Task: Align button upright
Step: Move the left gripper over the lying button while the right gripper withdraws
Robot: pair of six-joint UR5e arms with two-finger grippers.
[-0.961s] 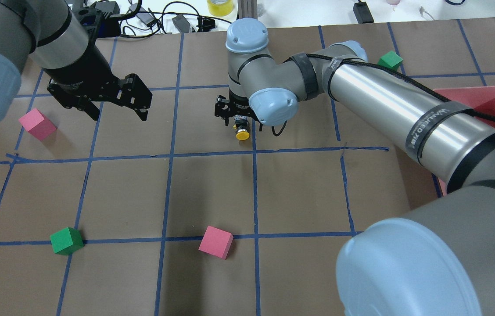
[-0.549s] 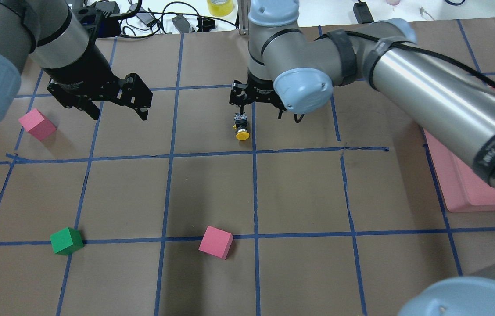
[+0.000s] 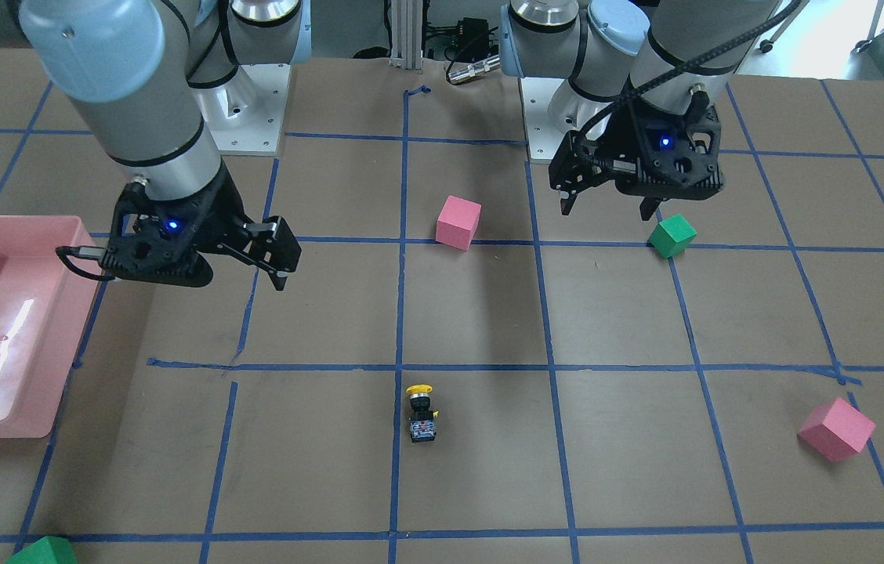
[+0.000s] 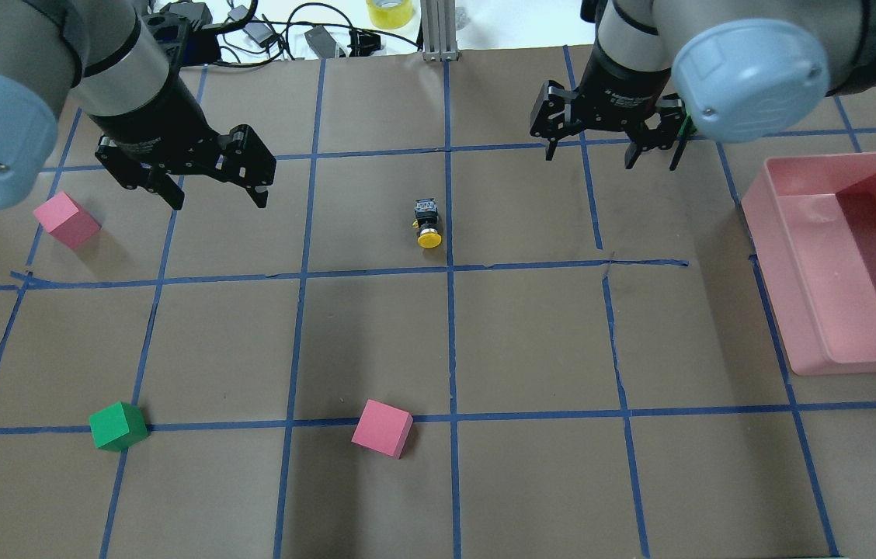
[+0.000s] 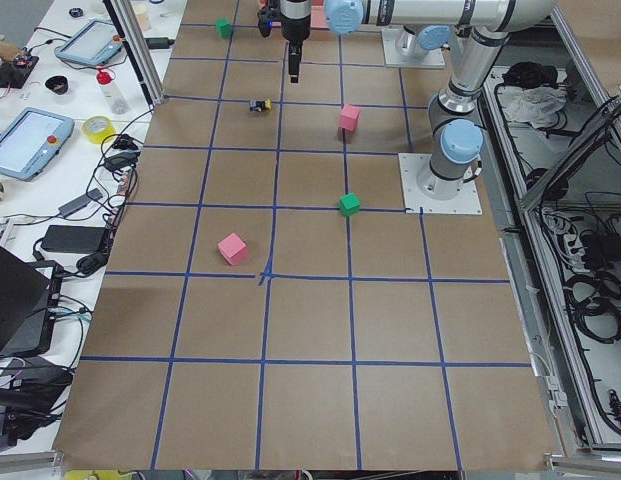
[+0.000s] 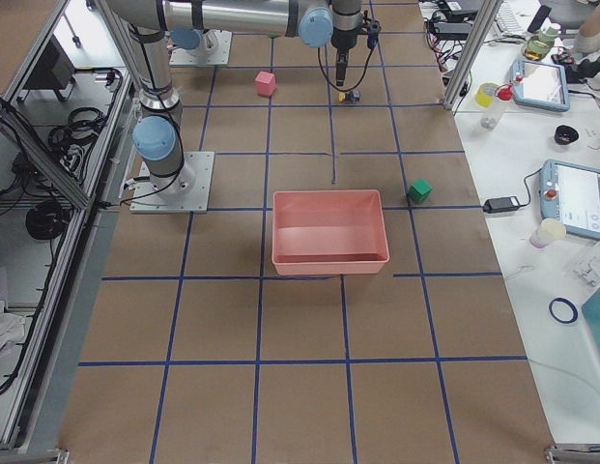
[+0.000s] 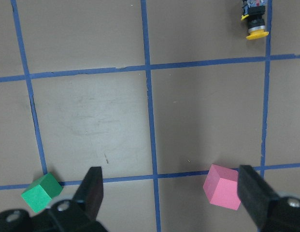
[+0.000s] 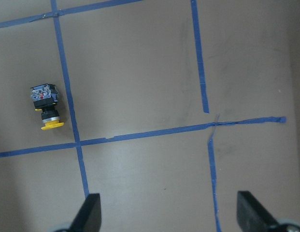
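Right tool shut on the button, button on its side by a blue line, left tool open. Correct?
No. The right tool is open and empty, apart from the button; the overhead exterior view shows it. The rest holds: button on its side by a blue line, left tool open.

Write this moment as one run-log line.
button: on its side, free | left claw: open, empty | right claw: open, empty

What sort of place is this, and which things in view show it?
Probably a robotics lab: a left arm and right arm bolted to a table gridded with blue tape, control tablets beside it.
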